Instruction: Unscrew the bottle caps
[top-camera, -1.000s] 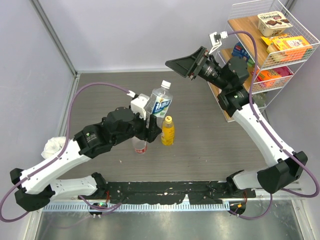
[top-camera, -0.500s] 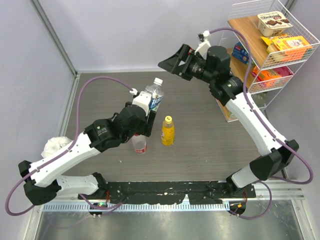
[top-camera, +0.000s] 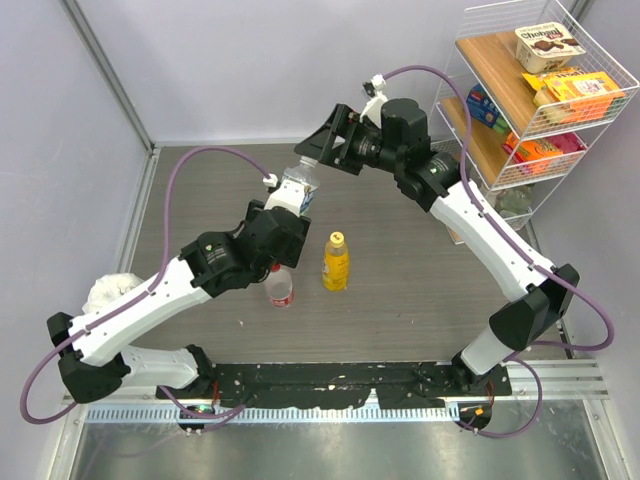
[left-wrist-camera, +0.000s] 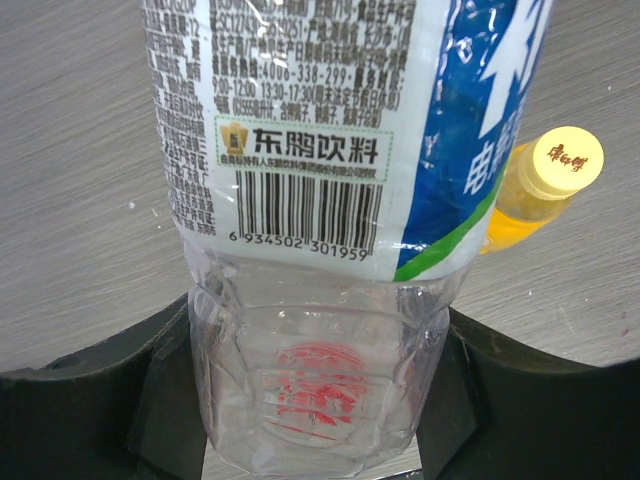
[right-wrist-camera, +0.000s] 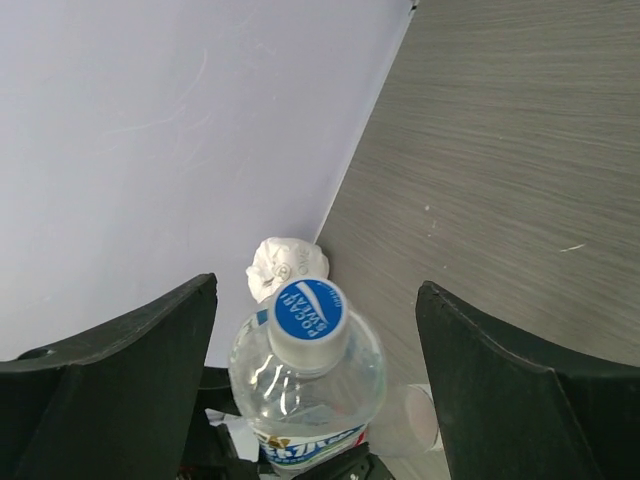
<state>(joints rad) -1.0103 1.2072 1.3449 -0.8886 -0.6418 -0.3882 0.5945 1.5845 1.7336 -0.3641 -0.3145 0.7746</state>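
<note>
Left tool (left-wrist-camera: 315, 400) clamps tilted bottle (left-wrist-camera: 300, 130); right tool (right-wrist-camera: 315, 390) spread above cap (right-wrist-camera: 309, 320)

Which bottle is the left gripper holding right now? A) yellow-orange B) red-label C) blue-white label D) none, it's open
C: the left wrist view shows the blue-white label bottle clamped between the fingers of the left gripper, while the yellow bottle and the red-label bottle stand apart, ungripped.
</note>
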